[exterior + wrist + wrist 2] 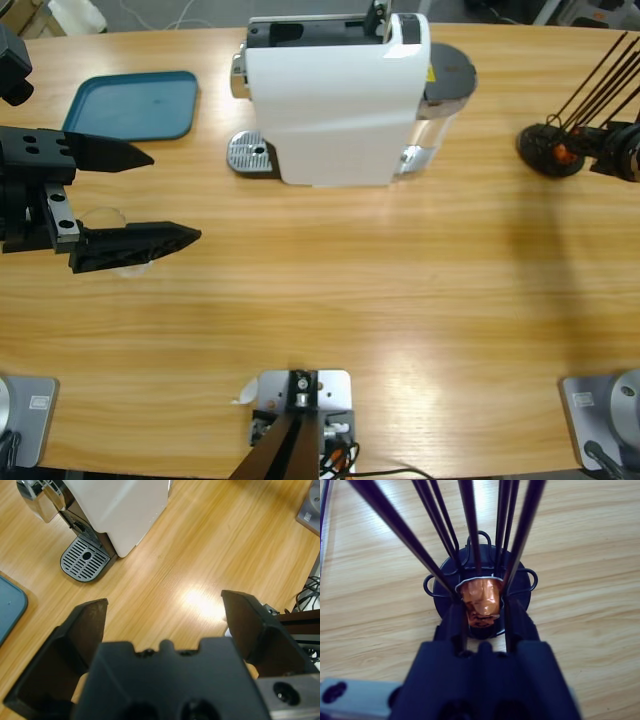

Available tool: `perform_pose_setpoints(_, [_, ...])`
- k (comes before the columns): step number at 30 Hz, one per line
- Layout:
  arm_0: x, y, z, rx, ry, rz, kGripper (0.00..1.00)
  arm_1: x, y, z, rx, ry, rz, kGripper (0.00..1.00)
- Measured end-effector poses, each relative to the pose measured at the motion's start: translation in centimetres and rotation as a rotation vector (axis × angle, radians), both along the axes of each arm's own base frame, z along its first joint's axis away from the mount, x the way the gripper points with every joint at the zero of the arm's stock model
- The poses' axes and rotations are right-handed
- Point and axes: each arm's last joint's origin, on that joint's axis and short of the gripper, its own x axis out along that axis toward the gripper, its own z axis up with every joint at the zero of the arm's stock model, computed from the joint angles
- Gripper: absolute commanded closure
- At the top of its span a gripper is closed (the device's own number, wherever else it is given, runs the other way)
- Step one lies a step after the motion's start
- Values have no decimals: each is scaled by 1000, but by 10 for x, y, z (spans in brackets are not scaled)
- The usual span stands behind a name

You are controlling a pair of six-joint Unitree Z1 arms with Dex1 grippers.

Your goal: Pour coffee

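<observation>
— What sits at the right gripper (482, 617)?
— A copper-coloured coffee capsule (481, 602), low in a black wire capsule rack (481, 565) on the wooden bench (585, 555).
— And the jaws?
— One on either side of the capsule, close against it, among the rack's dark rods.

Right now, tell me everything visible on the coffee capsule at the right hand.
The coffee capsule is small, copper-orange and shiny, foil-like, with a crinkled face. It sits at the bottom of a black wire capsule rack, ringed by a wire loop. The right hand has its jaws close on either side of it; contact cannot be confirmed.
</observation>
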Motion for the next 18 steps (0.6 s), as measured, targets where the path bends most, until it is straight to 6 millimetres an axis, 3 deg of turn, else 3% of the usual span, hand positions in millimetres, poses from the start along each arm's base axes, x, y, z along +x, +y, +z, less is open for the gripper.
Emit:
perform_pose_setpoints(6, [0, 0, 0, -3, 5, 5, 18, 0, 0, 0, -1, -2, 0, 506])
perform_pose_setpoints(7, [0, 0, 0, -3, 5, 5, 18, 0, 0, 0, 0, -2, 1, 633])
perform_pose_setpoints(9, [0, 0, -1, -2, 7, 7, 18, 0, 0, 0, -1, -2, 1, 740])
perform_pose_setpoints(12, [0, 0, -1, 0, 9, 7, 18, 1, 0, 0, -4, -4, 9, 751])
perform_pose_setpoints(14, [0, 0, -1, 0, 9, 7, 18, 1, 0, 1, -6, -9, 14, 898])
perform_pose_setpoints(18, [0, 0, -1, 0, 9, 7, 18, 2, 0, 2, -11, -20, 21, 903])
